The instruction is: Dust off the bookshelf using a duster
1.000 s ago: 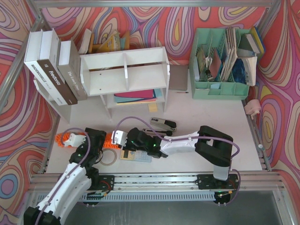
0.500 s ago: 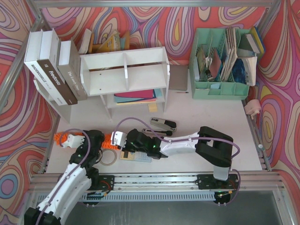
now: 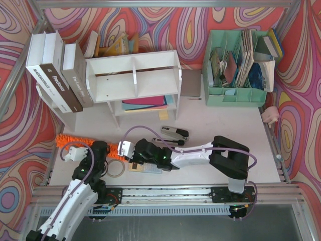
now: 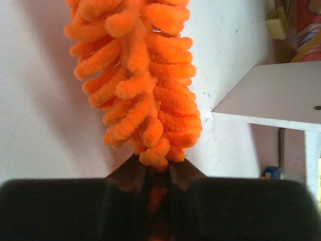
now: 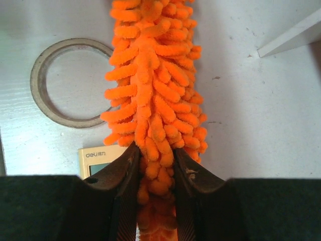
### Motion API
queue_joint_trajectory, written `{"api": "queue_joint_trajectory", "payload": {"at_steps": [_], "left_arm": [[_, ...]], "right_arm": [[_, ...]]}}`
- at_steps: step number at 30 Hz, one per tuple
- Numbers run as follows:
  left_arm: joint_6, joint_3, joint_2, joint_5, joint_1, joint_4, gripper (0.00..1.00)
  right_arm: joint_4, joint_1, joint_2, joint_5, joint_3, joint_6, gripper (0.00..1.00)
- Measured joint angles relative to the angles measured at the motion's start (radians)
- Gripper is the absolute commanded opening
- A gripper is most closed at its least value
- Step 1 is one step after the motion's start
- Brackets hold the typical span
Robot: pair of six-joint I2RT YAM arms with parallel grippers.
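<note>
Here the duster (image 3: 70, 139) is held nine-to-three just above the tabletop (image 3: 220, 125); only wrist views show left end effector (image 4: 159, 171) and right end effector (image 5: 155, 158) clamping it.

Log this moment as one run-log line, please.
left gripper: shut on duster | right gripper: shut on duster | bookshelf: untouched, dusting not started

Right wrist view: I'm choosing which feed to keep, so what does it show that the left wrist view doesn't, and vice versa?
Only right wrist: a tape ring and a calculator corner beside the duster. Only left wrist: a blue item and a yellow block. Both: the duster, gripped by the right gripper or left gripper, the white table, a white board at right.
</note>
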Motion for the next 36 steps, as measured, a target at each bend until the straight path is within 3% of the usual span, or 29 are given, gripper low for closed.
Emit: {"api": "queue_joint_trajectory", "payload": {"at_steps": [3,15,30,36], "left_arm": [[-0.017,0.014,-0.035,-0.005,0.0,-0.033,0.0],[-0.009,0.085,-0.111,-0.035,0.0,-0.146,0.0],[-0.013,0.123,-0.137,-0.054,0.001,-0.231,0.0],[-0.024,0.152,-0.166,-0.049,0.001,-0.249,0.0]], "right_arm": [[0.001,0.005,-0.001,-0.008,0.0,0.007,0.23],[0.003,0.012,-0.138,-0.025,-0.018,0.022,0.6],[-0.045,0.012,-0.37,-0.041,-0.218,0.043,0.66],[-0.051,0.012,-0.395,-0.075,-0.271,0.079,0.66]]}}
